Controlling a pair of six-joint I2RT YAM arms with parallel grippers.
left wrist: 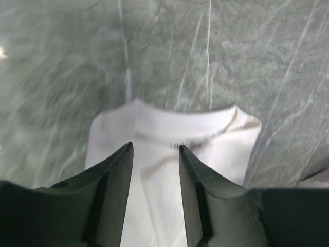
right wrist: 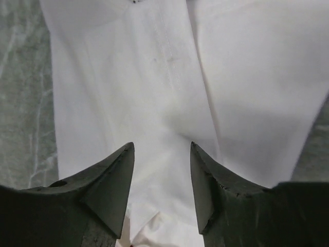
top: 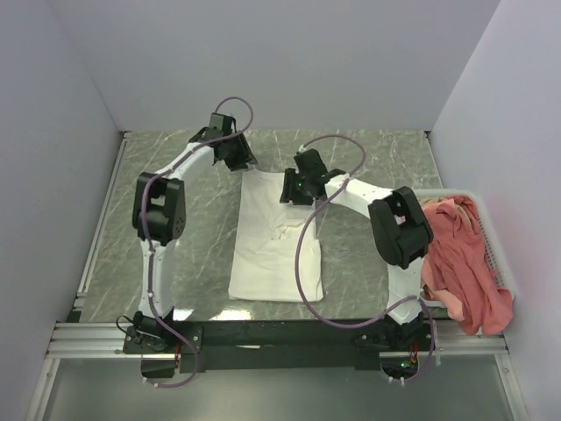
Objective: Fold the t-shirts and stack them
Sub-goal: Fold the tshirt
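On your left, the L gripper [top: 237, 153] is out toward the far side of the grey marble-look table [top: 386, 158], just off the far-left corner of the white t-shirt [top: 276, 250]. Its wrist cam shows you the fingers [left wrist: 115, 175] spread w/ nothing btwn them, aimed at the shirt's collar end; the collar label is too blurred to read. The white t-shirt lies flat mid-table, folded into a long narrow panel, collar far, hem near, w/ a wrinkle approx halfway along. Your R gripper [top: 296, 189] sits over the shirt's far-right corner, jaws also apart and empty, w/ white cloth and a lengthwise fold line under the tips. At the right edge you've got a white slatted basket [top: 493, 250] w/ a salmon-pink t-shirt [top: 460, 263] heaped in it, spilling over the near rim.
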